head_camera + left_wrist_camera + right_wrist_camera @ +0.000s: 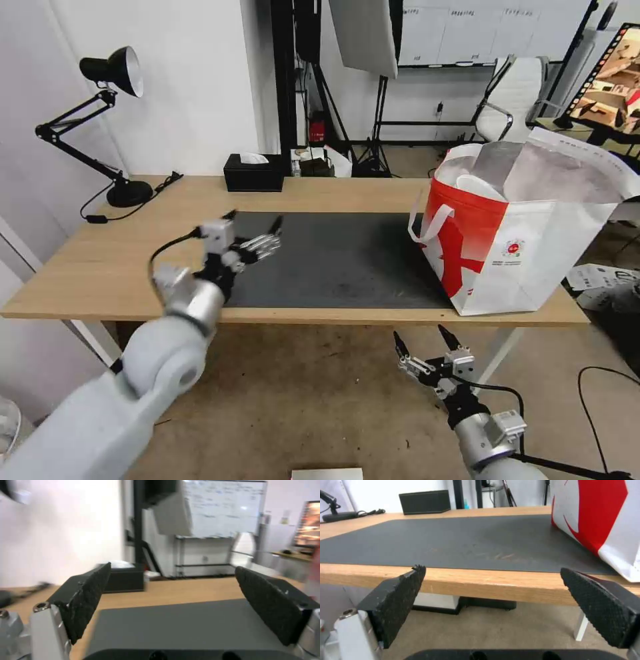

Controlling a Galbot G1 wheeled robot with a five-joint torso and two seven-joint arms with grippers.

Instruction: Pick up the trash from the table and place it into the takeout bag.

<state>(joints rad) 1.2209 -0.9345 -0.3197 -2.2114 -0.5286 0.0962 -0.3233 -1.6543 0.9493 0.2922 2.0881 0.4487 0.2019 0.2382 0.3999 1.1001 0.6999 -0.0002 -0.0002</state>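
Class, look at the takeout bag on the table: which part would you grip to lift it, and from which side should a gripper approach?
Grip the white strap handle drooping on the takeout bag's red side. It hangs as an open loop facing the mat, so approaching from the mat side seems best. The bag's broad walls look too wide to pinch.

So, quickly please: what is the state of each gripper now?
Left gripper: open, empty, above the dark grey rectangular mat.
Right gripper: open, empty, below the light-wood table edge.

The takeout bag (pixel 527 247) hides the mat's (pixel 333 257) far-right corner — its own contents can't be made out past the foil lining. The left wrist view is blurred — the tissue box (pixel 125 580) is smeared.
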